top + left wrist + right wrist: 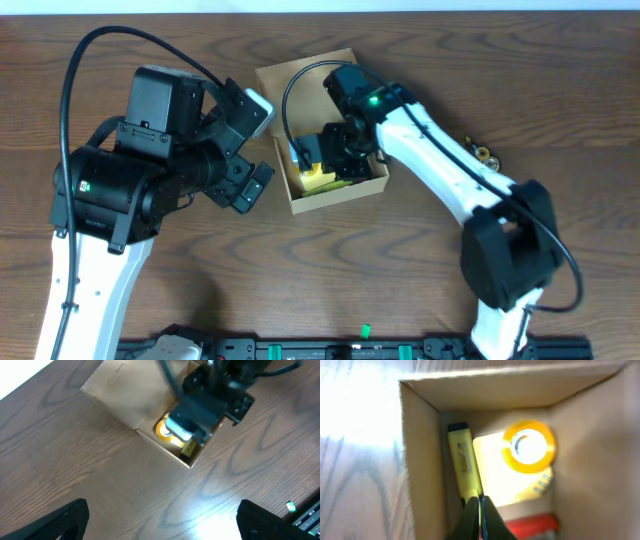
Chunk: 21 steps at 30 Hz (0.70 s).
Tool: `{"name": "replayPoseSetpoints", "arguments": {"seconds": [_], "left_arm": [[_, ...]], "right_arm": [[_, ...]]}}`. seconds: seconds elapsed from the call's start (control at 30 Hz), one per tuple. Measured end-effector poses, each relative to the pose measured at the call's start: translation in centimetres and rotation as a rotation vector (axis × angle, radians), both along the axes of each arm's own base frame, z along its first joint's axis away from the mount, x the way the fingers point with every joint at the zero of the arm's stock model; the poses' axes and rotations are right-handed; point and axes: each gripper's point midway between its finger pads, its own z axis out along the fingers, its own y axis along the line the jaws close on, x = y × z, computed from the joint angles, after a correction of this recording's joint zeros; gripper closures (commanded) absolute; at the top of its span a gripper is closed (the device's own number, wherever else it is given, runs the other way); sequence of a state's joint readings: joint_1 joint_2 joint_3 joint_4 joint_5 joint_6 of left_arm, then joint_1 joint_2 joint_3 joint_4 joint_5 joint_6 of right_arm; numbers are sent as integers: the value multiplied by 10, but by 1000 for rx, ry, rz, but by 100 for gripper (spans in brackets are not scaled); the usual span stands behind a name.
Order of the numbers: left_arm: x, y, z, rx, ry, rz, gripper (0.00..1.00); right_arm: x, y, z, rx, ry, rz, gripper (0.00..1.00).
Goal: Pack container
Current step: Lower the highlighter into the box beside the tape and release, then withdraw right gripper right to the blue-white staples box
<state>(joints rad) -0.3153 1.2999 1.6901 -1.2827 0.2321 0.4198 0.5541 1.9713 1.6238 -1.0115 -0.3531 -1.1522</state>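
Right wrist view: my right claw is down inside the container. Its two fingers are squeezed tight together, and I see nothing between them. The tip sits right at the near end of a yellow highlighter, but I cannot tell if it touches.

I think I am in the putting-in step, with this pen just laid down. Next I should lift straight up so I do not bump the thin walls. After that comes another thing to pack, or folding the lid down.

The highlighter is long, smooth plastic with a black cap. It lies flat, ahead and a bit left of the claw, along the wall. Ahead and to the right lies a round, shiny orange tape roll on a flat pale yellow pad. Something red is just to the right. The container is plain tan cardboard with square corners.

My left claw is wide open and holds nothing. It hangs over the brown, wood-grain worktop, with the container ahead of it.
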Motion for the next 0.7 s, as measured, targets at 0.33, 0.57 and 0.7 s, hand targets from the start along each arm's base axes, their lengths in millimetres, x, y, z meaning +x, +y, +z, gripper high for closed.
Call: {"name": "replayPoseSetpoints", "arguments": {"seconds": [0.33, 0.57, 0.7], "left_arm": [[0, 0, 0, 0, 0, 0, 5], [0, 0, 0, 0, 0, 0, 5], [0, 0, 0, 0, 0, 0, 5]], "right_arm": [[3, -13, 36, -17, -91, -55, 99], [20, -22, 41, 4, -89, -195, 99], [46, -38, 46, 45, -85, -373, 99]]}}
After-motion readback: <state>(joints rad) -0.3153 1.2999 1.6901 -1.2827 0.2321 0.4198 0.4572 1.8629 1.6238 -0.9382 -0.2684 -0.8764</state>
